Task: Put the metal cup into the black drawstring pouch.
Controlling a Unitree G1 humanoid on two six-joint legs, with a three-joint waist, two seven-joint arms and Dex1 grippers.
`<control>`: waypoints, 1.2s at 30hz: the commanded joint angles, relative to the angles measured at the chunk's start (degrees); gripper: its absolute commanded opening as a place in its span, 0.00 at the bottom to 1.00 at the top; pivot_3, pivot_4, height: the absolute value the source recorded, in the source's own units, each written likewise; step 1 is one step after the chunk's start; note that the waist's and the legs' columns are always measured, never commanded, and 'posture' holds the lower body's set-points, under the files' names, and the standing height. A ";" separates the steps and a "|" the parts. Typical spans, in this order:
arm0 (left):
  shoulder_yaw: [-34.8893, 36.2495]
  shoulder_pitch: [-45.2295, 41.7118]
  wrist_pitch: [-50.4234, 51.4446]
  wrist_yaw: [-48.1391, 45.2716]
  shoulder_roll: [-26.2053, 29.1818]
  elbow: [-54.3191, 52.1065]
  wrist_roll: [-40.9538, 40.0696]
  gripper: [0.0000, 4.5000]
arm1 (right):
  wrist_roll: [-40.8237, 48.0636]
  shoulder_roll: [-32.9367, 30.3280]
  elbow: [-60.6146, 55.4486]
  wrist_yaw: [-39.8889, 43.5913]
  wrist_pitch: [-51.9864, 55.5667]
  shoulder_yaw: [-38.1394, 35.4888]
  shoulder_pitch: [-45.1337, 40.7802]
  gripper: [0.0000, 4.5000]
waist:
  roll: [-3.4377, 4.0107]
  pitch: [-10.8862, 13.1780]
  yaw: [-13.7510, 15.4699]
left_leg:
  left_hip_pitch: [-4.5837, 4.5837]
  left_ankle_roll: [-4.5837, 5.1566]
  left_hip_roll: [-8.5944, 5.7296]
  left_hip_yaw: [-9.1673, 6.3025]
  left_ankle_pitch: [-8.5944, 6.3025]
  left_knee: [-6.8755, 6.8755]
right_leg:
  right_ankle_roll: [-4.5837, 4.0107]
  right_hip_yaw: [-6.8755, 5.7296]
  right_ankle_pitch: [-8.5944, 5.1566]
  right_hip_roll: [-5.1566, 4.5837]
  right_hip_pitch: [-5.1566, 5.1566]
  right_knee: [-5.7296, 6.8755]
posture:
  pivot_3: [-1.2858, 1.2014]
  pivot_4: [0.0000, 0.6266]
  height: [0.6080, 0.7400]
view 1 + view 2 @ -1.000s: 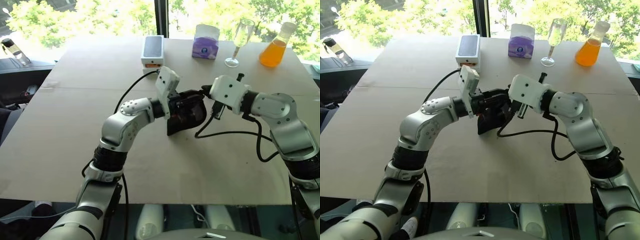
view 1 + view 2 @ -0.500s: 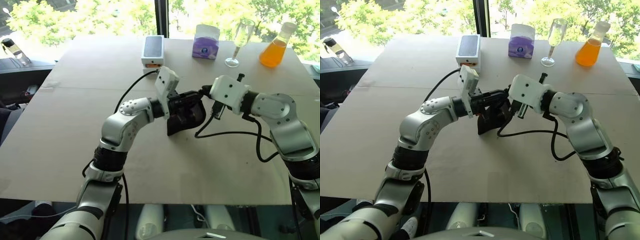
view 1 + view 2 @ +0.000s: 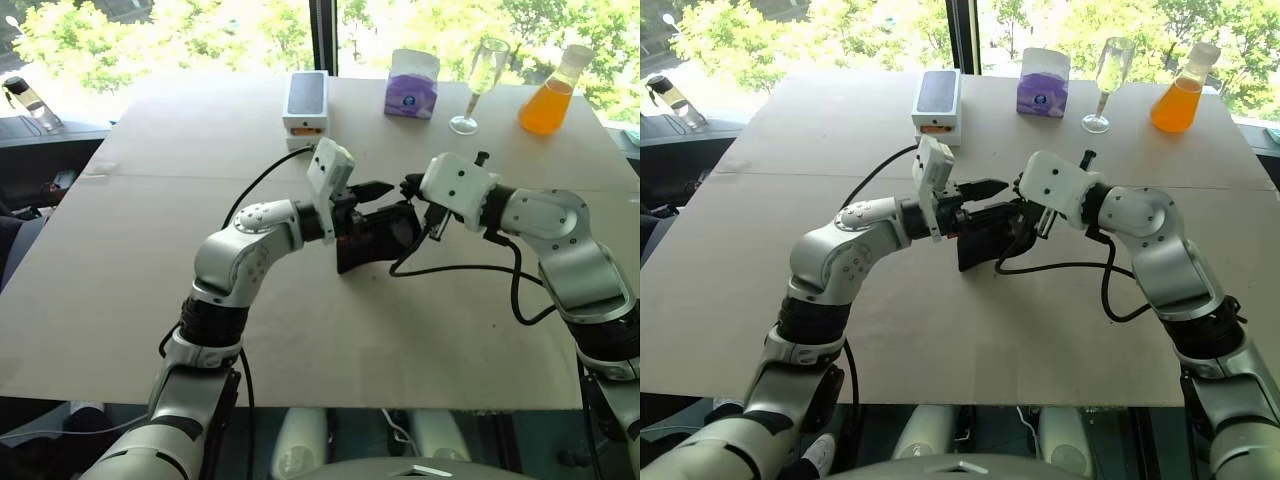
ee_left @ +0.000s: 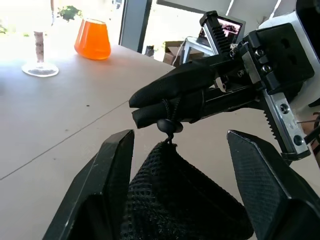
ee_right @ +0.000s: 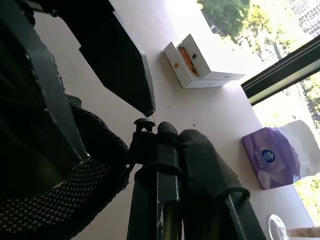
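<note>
The black drawstring pouch (image 3: 375, 235) hangs bulging over the middle of the table, and I cannot tell whether its bottom touches the tabletop. My right gripper (image 3: 408, 186) is shut on the pouch's cord just above the toggle (image 4: 169, 125), holding it from the top. My left gripper (image 4: 180, 137) is open, one finger (image 4: 107, 170) on each side of the mesh pouch (image 4: 185, 205) without pressing it. The upper left finger (image 3: 372, 187) points toward the right gripper. The metal cup is hidden.
Along the far edge of the table stand a white phone box (image 3: 305, 100), a purple tissue pack (image 3: 411, 83), a wine glass (image 3: 482, 75) and an orange flask (image 3: 548, 95). A black cable (image 3: 460, 267) loops on the table under the right arm.
My left gripper's fingers have spread apart and let go of the pouch. The right gripper has kept its hold on the cord. Both hands have stayed where they were.
</note>
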 commanded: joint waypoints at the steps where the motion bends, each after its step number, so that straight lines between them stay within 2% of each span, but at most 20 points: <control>1: -2.78 -1.43 -8.56 0.45 1.19 -1.92 7.48 0.68 | 1.10 0.14 -1.65 -0.14 4.86 -1.80 -0.78 0.00 | 0.00 0.00 0.02 | 0.00 0.00 0.00 0.00 0.00 0.00 | -0.01 0.00 0.00 0.00 0.00 0.00 | 0.52 0.24 0.98; 8: -8.38 0.50 -20.88 3.06 0.76 -1.64 19.72 0.68 | 5.36 2.05 -4.56 -0.46 18.82 -3.45 -3.00 0.00 | 0.01 0.00 0.04 | -0.01 0.00 0.00 0.01 0.00 0.00 | -0.02 0.00 0.01 0.00 0.00 0.01 | 0.52 0.24 0.98; 18: -11.49 3.04 -24.55 6.25 -2.38 -0.13 26.80 0.68 | 8.86 2.88 -5.21 -2.37 25.78 -4.37 -4.79 0.00 | 0.01 -0.01 0.04 | -0.01 0.02 0.00 0.00 -0.01 0.00 | -0.01 0.00 0.01 0.00 -0.01 0.02 | 0.52 0.24 0.98; 22: -12.66 3.76 -28.32 8.23 -3.67 1.65 30.48 0.68 | 10.46 3.27 -5.16 -3.21 27.45 -4.79 -5.54 0.00 | 0.01 -0.01 0.03 | -0.01 0.03 0.00 0.01 -0.02 0.01 | -0.01 0.00 0.01 0.00 -0.01 0.03 | 0.52 0.24 0.98; 36: -12.83 4.37 -32.20 11.97 -5.20 1.73 37.01 0.68 | 13.10 1.90 -4.28 -4.22 27.68 -4.08 -6.12 0.00 | 0.02 -0.01 0.01 | -0.01 0.09 0.01 0.02 -0.05 0.01 | -0.01 0.00 0.01 -0.02 -0.01 0.02 | 0.52 0.24 0.98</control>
